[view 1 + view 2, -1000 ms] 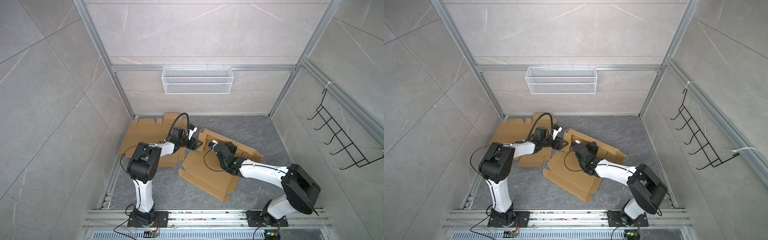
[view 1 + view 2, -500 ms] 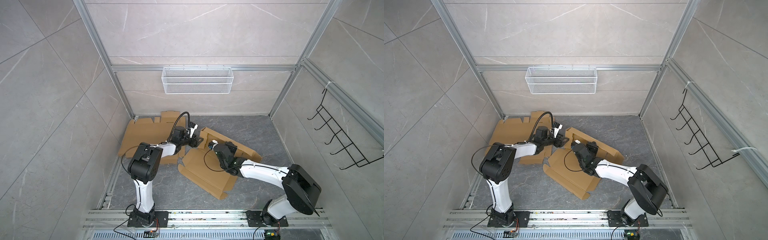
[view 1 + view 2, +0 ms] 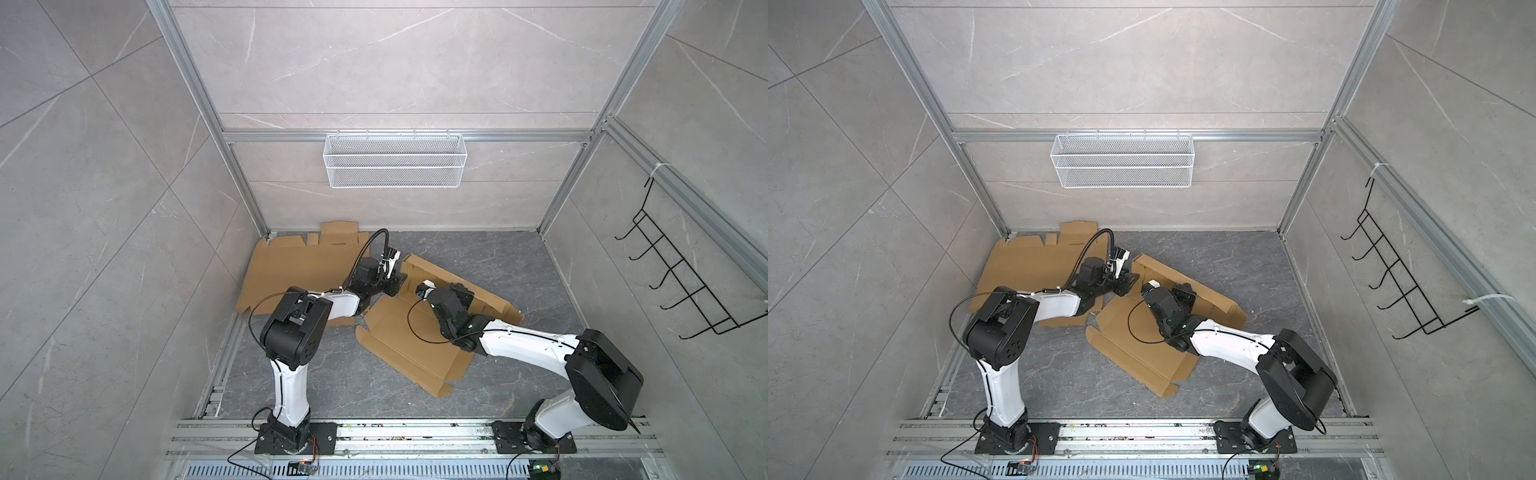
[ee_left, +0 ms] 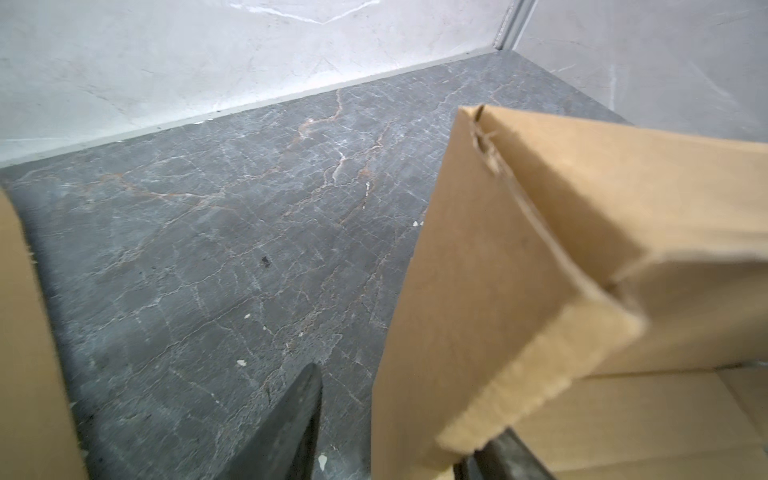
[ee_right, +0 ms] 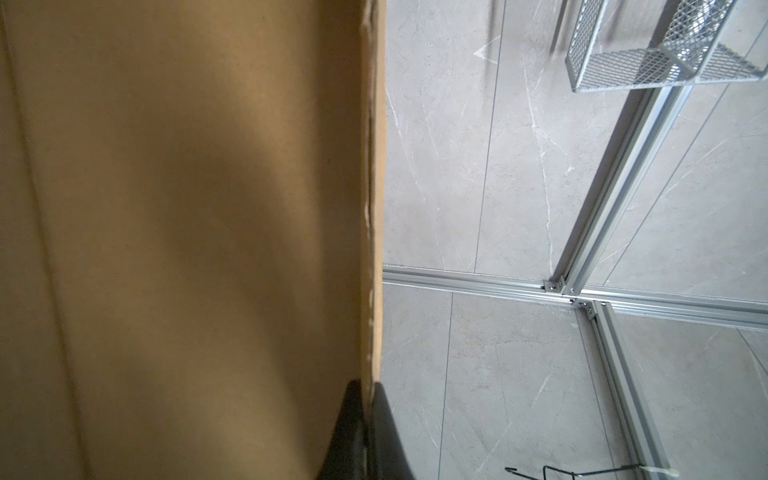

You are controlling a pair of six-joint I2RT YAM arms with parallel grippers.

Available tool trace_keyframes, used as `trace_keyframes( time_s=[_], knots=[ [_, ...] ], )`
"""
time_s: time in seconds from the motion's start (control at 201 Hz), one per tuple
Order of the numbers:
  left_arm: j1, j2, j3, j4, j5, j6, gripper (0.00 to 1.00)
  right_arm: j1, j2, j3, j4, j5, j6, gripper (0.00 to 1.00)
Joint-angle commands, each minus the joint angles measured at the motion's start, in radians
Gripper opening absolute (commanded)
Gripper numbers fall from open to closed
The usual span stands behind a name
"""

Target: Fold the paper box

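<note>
at wrist, right hand on box

paper box raised wall blocks crossing at its far side, flat cardboard sheets lie left of box, bare floor open right of box and in front

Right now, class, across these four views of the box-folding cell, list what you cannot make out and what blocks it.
- Left end effector: in the left wrist view the paper box covers most of one finger; contact unclear.
- Right end effector: in both top views the tips merge with its dark wrist.
- Flat cardboard sheet: in both top views the left arm covers its near edge.
</note>
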Motion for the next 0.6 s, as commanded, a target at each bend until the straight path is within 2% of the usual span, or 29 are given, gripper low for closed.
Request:
trace_keyframes(
  time_s=[0.0,0.244,0.592],
  knots=[
    [-0.017,0.009,-0.012,0.079,-0.161,0.0,0.42,0.013,-0.025,-0.011,-0.013,-0.029,0.015,0.0],
    [-0.052,0.045,0.024,0.071,-0.253,-0.016,0.22,0.014,-0.024,-0.008,-0.014,-0.031,0.016,0.0],
    [-0.08,0.046,0.034,0.047,-0.409,0.007,0.01,0.013,-0.026,-0.005,-0.012,-0.033,0.019,0.0]
  ],
)
